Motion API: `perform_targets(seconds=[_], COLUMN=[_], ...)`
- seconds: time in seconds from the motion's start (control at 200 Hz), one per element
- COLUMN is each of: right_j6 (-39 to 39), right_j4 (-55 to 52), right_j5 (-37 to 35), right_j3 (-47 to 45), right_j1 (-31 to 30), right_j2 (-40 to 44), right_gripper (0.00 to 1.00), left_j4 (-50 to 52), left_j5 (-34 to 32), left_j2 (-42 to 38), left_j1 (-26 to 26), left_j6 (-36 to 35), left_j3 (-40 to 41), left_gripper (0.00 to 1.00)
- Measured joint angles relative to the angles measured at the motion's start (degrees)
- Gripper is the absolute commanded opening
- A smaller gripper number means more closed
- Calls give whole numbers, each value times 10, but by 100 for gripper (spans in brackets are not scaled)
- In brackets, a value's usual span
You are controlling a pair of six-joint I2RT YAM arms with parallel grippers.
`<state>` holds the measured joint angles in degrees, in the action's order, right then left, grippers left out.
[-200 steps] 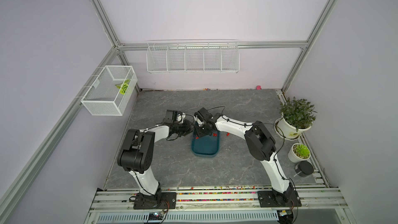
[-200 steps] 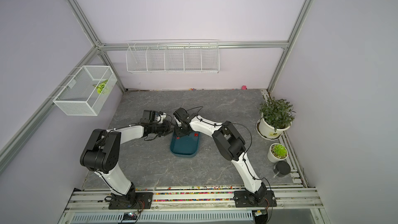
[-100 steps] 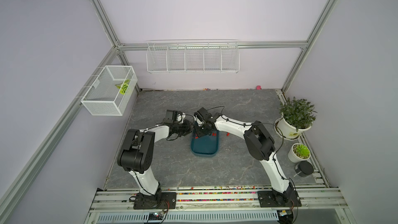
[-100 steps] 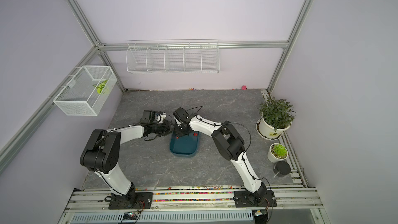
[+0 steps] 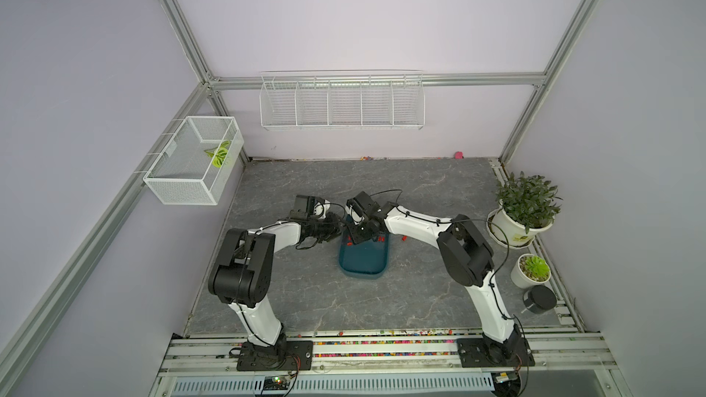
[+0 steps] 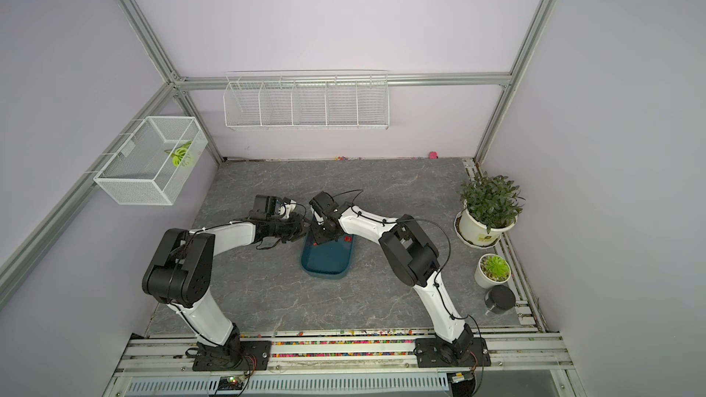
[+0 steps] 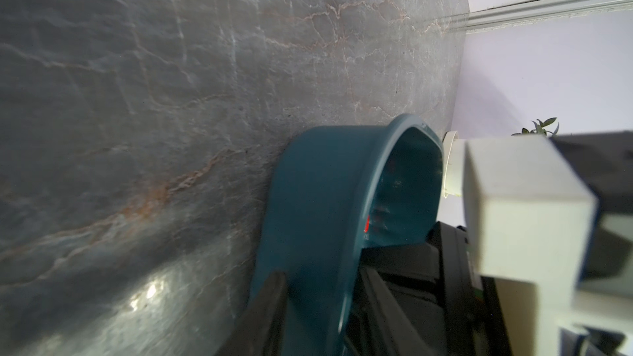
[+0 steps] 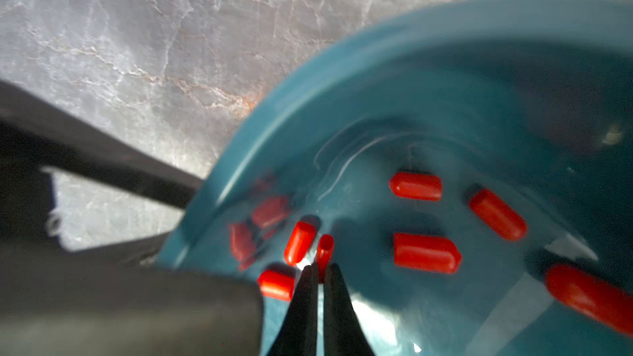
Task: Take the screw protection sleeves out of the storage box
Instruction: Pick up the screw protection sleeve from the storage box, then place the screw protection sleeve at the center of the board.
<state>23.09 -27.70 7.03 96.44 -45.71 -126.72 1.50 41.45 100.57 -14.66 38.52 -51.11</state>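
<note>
Glossy red sleeves [image 8: 426, 253], stubby and round-ended, lie scattered in the teal box [image 8: 342, 66]; right pincer [image 8: 322, 270] pinches one sleeve [image 8: 324, 248], left pincer [image 7: 320, 285] clamps the box wall.

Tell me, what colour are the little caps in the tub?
Caps are bright red; right wrist view shows them best.

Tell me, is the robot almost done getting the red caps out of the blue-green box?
Not nearly. One red cap seems to lie on the table beside the box. The left pincer holds the box; the right pincer is pinching another cap. Several more caps wait inside.
</note>
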Motion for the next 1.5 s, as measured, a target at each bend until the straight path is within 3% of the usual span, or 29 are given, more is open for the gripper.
perform_targets(seconds=[0.495, 0.785, 1.135, 1.5], right_j6=[-9, -23, -67, -90], right_j4=[16, -1, -50, -54], right_j5=[-14, -17, -13, -10], right_j3=[-70, -129, -189, -274], right_j1=[9, 65, 124, 148], right_j2=[118, 220, 282, 290], right_gripper=[9, 10, 10, 11], left_j4=[1, 1, -1, -3], left_j5=[4, 4, 6, 10], left_j2=[5, 5, 12, 16], left_j1=[0, 0, 0, 0], left_j6=[0, 0, 1, 2], left_j3=[0, 0, 0, 0], left_gripper=[41, 41, 41, 41])
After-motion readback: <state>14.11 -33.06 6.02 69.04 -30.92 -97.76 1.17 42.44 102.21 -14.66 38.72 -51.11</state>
